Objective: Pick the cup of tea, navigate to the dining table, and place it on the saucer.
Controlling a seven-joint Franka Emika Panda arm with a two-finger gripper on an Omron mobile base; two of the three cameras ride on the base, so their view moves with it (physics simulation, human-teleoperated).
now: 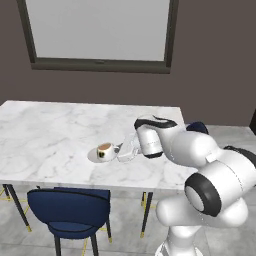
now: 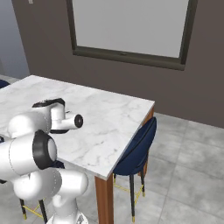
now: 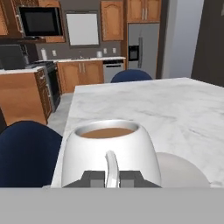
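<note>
We see the pincer (image 1: 121,150) clamped on the teacup's (image 1: 105,151) handle above the saucer (image 1: 95,155). A blue chair (image 1: 70,211) stands at six o'clock of the counter (image 1: 50,135).

**Cup over saucer near the bench's front edge**

The cup of tea (image 1: 105,151) stands over the saucer (image 1: 94,155) on the bench (image 1: 50,135), near its front edge. The end effector (image 1: 120,149) is just right of the cup, at its handle. 1 chair (image 1: 70,210) is tucked under the front edge, another (image 2: 138,148) at the right end.
</note>
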